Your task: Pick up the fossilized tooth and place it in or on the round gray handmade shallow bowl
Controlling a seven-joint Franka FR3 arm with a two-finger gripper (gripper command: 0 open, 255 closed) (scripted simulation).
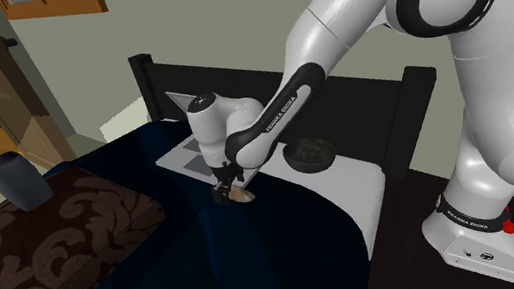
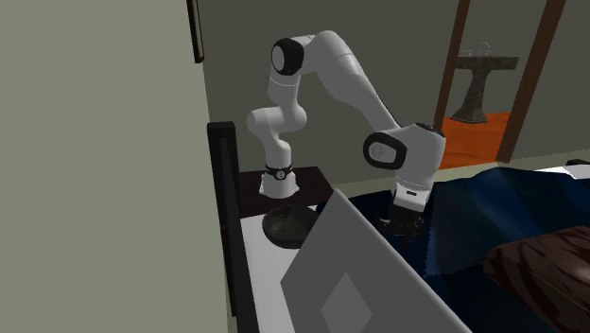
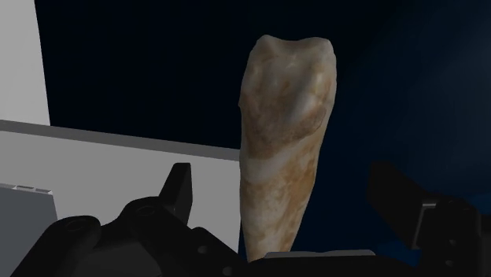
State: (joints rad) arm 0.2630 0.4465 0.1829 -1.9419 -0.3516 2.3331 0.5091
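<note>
Across the lower half of the shoulder view lay a bed's dark blue blanket (image 1: 259, 259), w/ a white sheet (image 1: 355, 182) at centre-right. The white arm (image 1: 331, 29) reached from the right edge down to mid-frame. A brown patterned cushion (image 1: 66, 243) sat lower left, well apart from the work. The dark round bowl (image 1: 308, 152) rested on the sheet, just right of the wrist. The gripper (image 1: 227, 184) pointed down at the blanket's edge, approx. frame centre. In the wrist view its fingers (image 3: 179, 193) stood apart, one each side of the tooth (image 3: 285, 118), neither touching it, so nothing was held. The tooth, tan and cream, lay on the blue blanket beside the sheet, its long axis running away from the hand.

Step in hand, I'd judge: the grasp. To do it well: stay centred over the tooth, go low enough that the pads meet its sides, close slowly across the narrow width. The tapered end could slip out, so test the hold before lifting. The carry to the bowl looked short.
</note>
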